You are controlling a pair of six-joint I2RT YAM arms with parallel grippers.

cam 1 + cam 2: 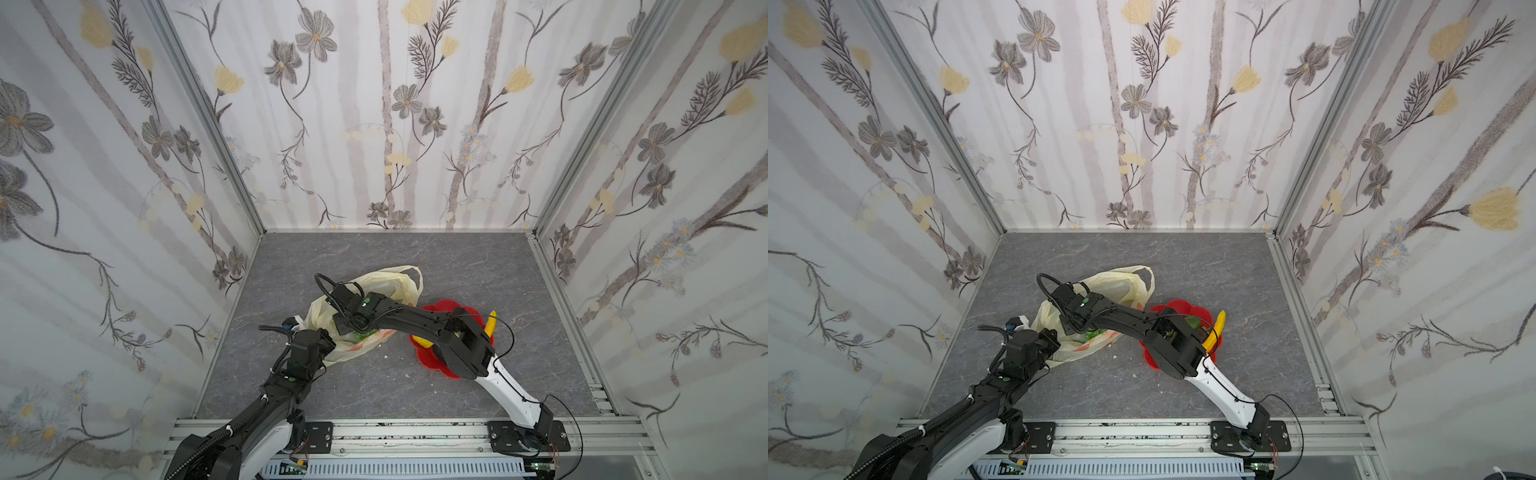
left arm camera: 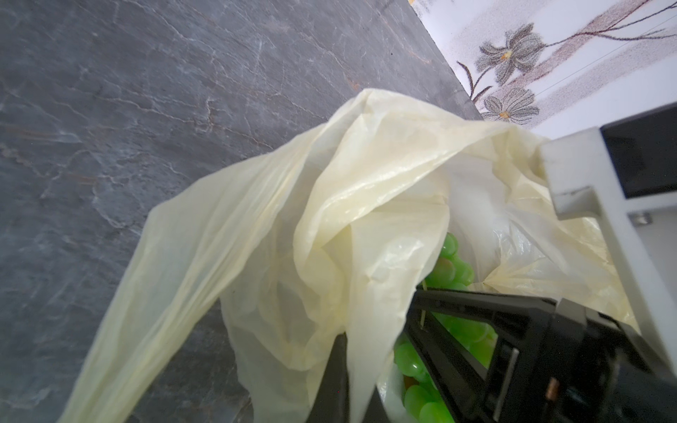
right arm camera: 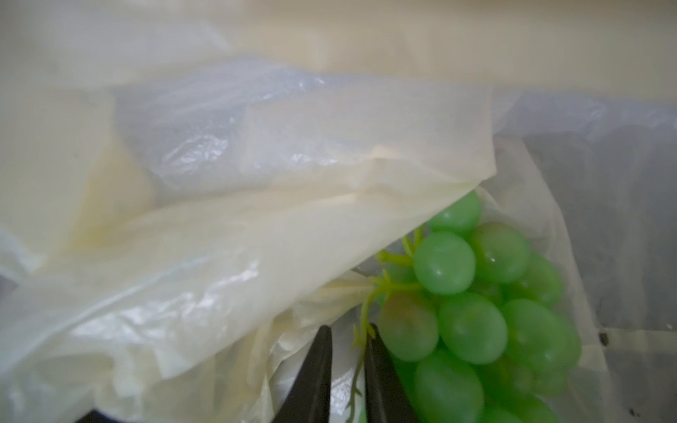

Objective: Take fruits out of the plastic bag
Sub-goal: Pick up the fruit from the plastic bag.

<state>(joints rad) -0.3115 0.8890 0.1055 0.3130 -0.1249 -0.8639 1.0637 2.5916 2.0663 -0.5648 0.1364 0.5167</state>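
grey marbled table point(image 1: 374, 257) enclosed by flowered walls point(image 1: 395, 124), shown from above and from both wrists. the right arm point(image 1: 415, 320) reaches across the red flower-shaped plate point(image 1: 428, 362) to the mouth of the bag. the left arm point(image 1: 291, 386) ends at the bag's near left side.

the plastic bag point(image 1: 376, 282) lies crumpled near the middle of the table in both top views point(image 1: 1117, 282). one handle loop point(image 1: 411, 278) points toward the back wall, and the orange-red print point(image 1: 361, 345) is on the end nearest the robot. the plate sits just beside the bag on its right, partly under the right arm.

the grape bunch point(image 3: 469, 322) lies inside the bag. its green shows through the film in a top view point(image 1: 1094, 334) and past a fold of film in the left wrist view point(image 2: 450, 263). the banana point(image 1: 491, 322) rests on the plate's far right rim, outside the bag. a second yellow piece point(image 1: 424, 343) shows on the plate at the arm's other side.

the left claw point(image 1: 293, 323) is closed on the bag's rim, which runs taut up to it in the left wrist view. the right claw point(image 3: 346, 340) is inside the bag, its jaws narrow with a slim gap between them. the bunch lies just beside the tips. its thin green stem point(image 3: 362, 322) stands in that gap, which is wider than the stem, and touches one fingertip point(image 3: 372, 331).
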